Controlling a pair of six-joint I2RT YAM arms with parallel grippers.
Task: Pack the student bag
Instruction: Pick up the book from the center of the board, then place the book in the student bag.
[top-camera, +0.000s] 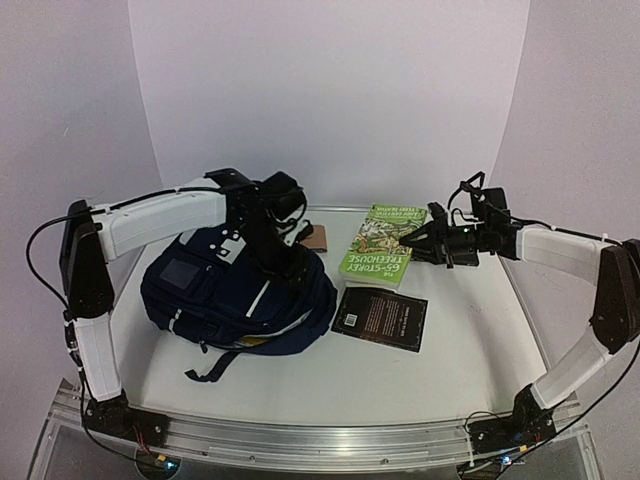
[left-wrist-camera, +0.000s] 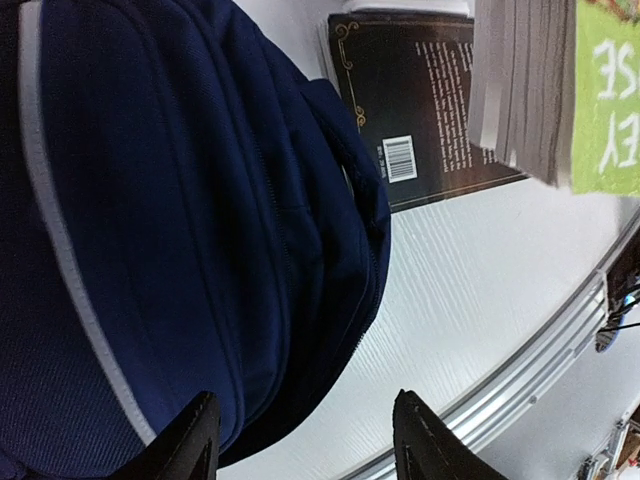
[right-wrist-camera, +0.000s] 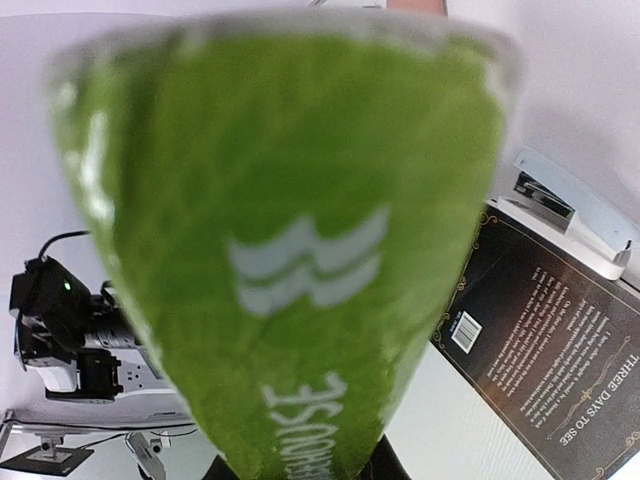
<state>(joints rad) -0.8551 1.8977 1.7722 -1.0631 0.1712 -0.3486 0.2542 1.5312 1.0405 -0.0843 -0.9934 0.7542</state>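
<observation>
The left arm (top-camera: 160, 222) and right arm (top-camera: 560, 248) had white shells on their long links — black housings at every joint. Thin black cables (top-camera: 40, 235) looped alongside. The left gripper (left-wrist-camera: 300, 440) had black, tapered fingers (left-wrist-camera: 190, 445); black bases (top-camera: 110, 410) sat at six o'clock.

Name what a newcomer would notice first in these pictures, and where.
The big navy student bag lies left of centre, the left tool open over it. To its right, the right tool grips a bright green book by its edge, beside a black book lying flat.
</observation>
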